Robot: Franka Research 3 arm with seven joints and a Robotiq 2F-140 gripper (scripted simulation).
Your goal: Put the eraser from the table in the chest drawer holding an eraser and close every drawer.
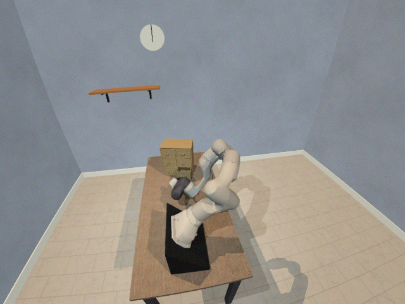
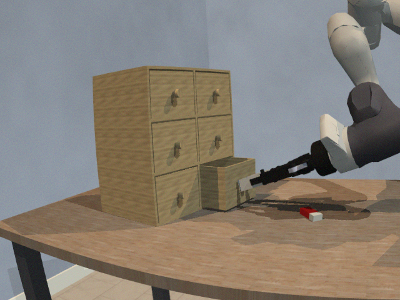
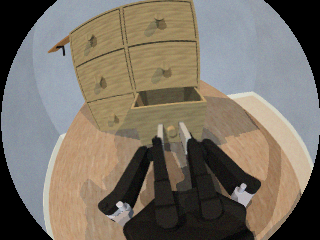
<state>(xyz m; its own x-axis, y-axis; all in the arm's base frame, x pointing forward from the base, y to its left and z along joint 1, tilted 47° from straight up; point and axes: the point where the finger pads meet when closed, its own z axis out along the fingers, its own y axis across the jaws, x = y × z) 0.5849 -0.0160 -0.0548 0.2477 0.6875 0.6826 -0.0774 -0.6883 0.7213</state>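
Observation:
The small wooden chest (image 1: 176, 144) (image 2: 122, 135) (image 3: 160, 34) stands at the far end of the table, with two columns of three drawers. Its bottom right drawer (image 2: 219, 190) (image 3: 167, 115) (image 1: 184, 170) is pulled partly out, and the part of its inside that shows looks bare. The other drawers are pushed in. My gripper (image 2: 245, 185) (image 3: 171, 129) is level at this drawer's front. Its fingers stand slightly apart on either side of the knob and do not press on it. A red and white eraser (image 2: 310, 214) lies on the table, to the right of the drawer and under my arm.
The arm's black base (image 1: 186, 258) sits mid-table on the wooden table (image 1: 147, 261) (image 2: 194, 258). The arm reaches forward over the table toward the chest. A shelf (image 1: 124, 89) and a clock (image 1: 152, 37) are on the back wall.

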